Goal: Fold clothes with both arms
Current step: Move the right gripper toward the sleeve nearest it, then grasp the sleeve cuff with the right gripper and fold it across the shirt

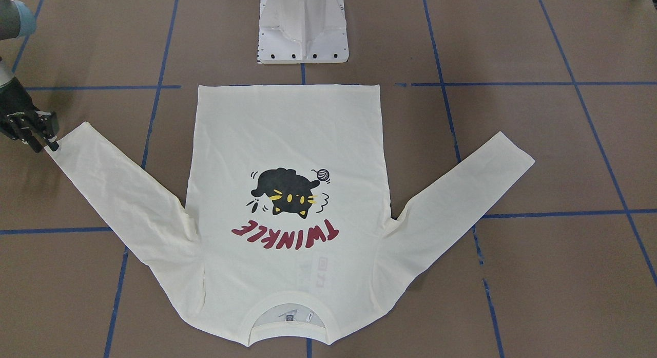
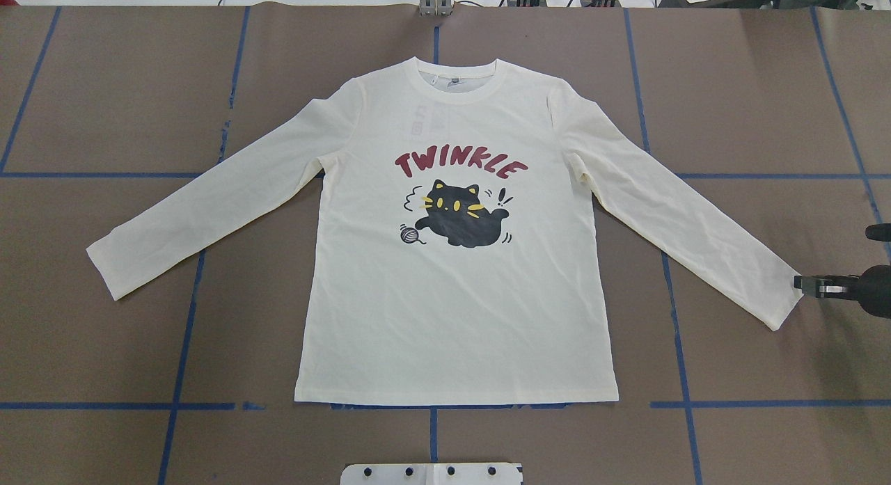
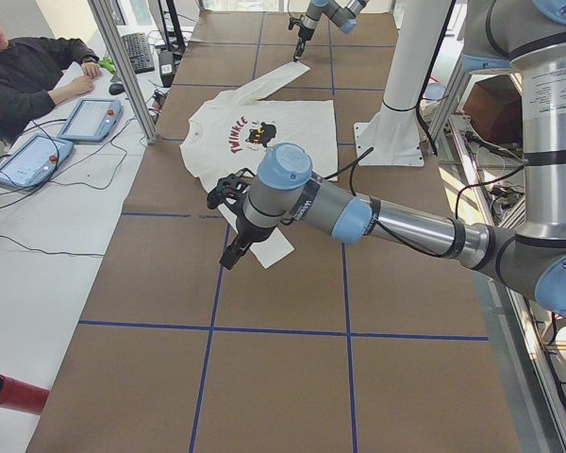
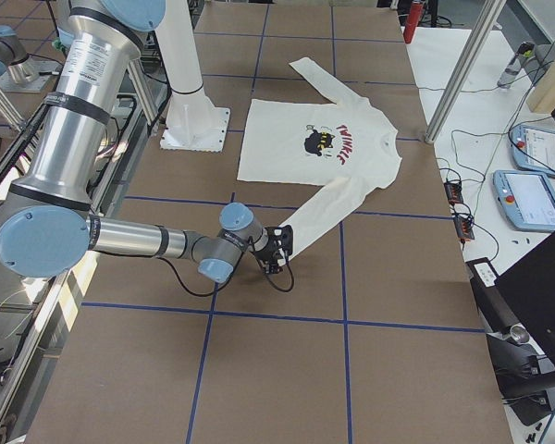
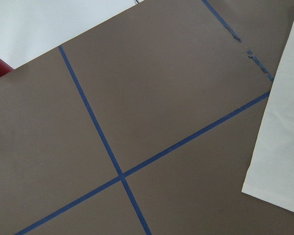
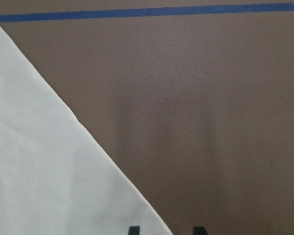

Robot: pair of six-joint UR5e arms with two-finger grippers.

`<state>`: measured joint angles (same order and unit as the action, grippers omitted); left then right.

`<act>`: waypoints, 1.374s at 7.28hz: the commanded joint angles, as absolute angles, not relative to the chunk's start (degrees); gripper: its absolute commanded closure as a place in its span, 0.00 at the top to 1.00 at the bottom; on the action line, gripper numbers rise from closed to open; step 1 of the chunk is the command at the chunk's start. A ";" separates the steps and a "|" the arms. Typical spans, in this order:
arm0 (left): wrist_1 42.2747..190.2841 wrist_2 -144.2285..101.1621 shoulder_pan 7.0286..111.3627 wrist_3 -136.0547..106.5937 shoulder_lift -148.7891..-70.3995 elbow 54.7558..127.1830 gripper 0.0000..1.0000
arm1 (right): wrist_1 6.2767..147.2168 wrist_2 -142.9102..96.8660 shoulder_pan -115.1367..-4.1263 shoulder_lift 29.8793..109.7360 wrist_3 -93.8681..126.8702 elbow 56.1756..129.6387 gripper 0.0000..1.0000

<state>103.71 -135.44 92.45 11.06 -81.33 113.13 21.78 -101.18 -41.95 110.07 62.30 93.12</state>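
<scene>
Evidently nothing folded yet: T-shirt (image 2: 452, 318) flat, print up; right gripper (image 2: 800, 284), jaws apart, at right cuff (image 2: 783, 304), possibly touching; left gripper (image 3: 234, 257) above left cuff (image 3: 269, 247), open.

grey-silver arms (image 3: 406, 226) with light-blue joint caps (image 3: 283, 166), black cables (image 3: 358, 159), black jaws.

Table (image 2: 104, 346), seemingly papered brown, bearing blue tape (image 2: 97, 175) grid | cream T-shirt (image 2: 452, 318) lying flat, print up | white pedestal base (image 1: 303, 44) standing near hem
</scene>
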 commanded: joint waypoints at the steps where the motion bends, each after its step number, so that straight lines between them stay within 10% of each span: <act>1: 103.88 -135.44 92.46 11.25 -81.21 113.12 1.00 | 21.71 -101.16 -41.40 110.04 62.23 93.16 0.16; 2: 103.89 -135.44 92.46 11.25 -81.12 113.12 1.00 | 21.71 -101.16 -41.40 110.04 62.14 93.43 0.00; 7: 103.97 -135.26 92.46 11.25 -80.95 113.03 1.00 | 44.20 -102.04 -41.83 107.43 61.61 111.21 0.00; 10: 103.97 -135.26 92.46 11.25 -81.04 112.85 1.00 | 74.16 -101.87 -45.78 84.73 61.61 113.99 0.00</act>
